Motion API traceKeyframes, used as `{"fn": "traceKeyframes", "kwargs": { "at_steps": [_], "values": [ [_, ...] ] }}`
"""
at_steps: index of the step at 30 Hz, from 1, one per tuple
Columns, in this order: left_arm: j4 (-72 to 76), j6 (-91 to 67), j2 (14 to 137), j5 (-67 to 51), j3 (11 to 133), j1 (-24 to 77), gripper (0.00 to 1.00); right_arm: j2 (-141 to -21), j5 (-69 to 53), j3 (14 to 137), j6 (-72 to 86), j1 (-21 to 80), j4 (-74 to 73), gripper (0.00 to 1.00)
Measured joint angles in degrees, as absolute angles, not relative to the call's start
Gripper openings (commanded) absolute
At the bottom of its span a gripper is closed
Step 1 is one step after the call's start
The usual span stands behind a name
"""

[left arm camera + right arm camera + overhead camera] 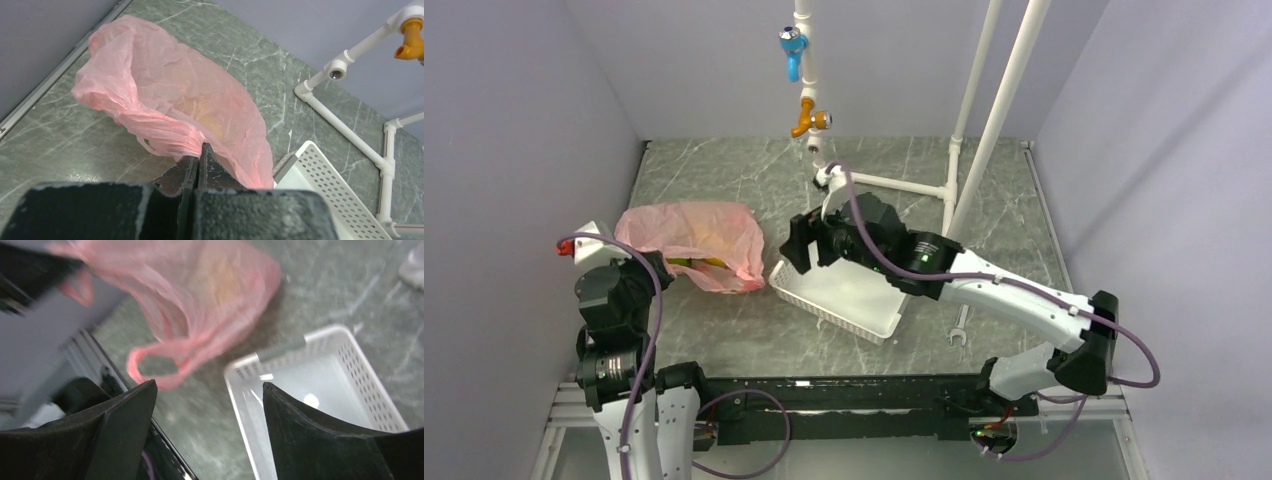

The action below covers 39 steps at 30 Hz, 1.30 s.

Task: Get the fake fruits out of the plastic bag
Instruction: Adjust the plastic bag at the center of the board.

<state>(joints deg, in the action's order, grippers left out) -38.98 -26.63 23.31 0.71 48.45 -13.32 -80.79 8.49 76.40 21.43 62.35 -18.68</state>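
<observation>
The pink plastic bag [692, 238] lies on the table at the left, just left of the white basket. A bit of yellow, the bananas [696, 263], shows at its near opening; the other fake fruits are hidden inside. My left gripper [662, 268] is shut on the bag's near edge, seen pinched in the left wrist view [200, 150] with the bag [170, 95] bulging beyond it. My right gripper [809, 248] is open and empty, above the basket's left end. In the right wrist view it [210, 390] faces the bag [200, 295] and its loop handle [150, 365].
The white slotted basket [864, 312] stands mid-table, empty; it also shows in the wrist views [320, 185] [320, 390]. White pipes [984, 120] with a tap [809, 118] rise at the back. A wrench [959, 330] lies right of the basket. Grey walls close in on both sides.
</observation>
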Motion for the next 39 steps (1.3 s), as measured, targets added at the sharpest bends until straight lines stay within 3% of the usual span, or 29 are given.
{"fn": "traceKeyframes", "kwargs": {
  "at_steps": [6, 10, 15, 27, 39],
  "values": [
    [-39.2, -26.3, 21.1, -2.3, 47.5, -13.3, 0.0, -82.1, 2.6, 83.2, 22.8, 63.3, -9.0, 0.62],
    [-39.7, -26.0, 19.8, -4.4, 46.1, -13.3, 0.0, -91.5, -2.4, 90.3, 23.9, 64.3, -3.8, 0.39],
    [-41.5, -25.6, 18.3, -6.1, 44.2, -13.3, 0.0, -104.9, -5.3, 98.0, 23.6, 65.0, -3.3, 0.24],
    [-45.9, -23.0, 16.6, -6.1, 44.4, -13.3, 0.0, -125.2, -0.4, 109.2, 17.0, 66.6, -9.4, 0.2],
    [-46.8, -23.7, 16.6, -9.9, 43.7, -13.3, 0.0, -133.4, 9.1, 113.0, 13.0, 67.1, -10.4, 0.26]
  ]
}}
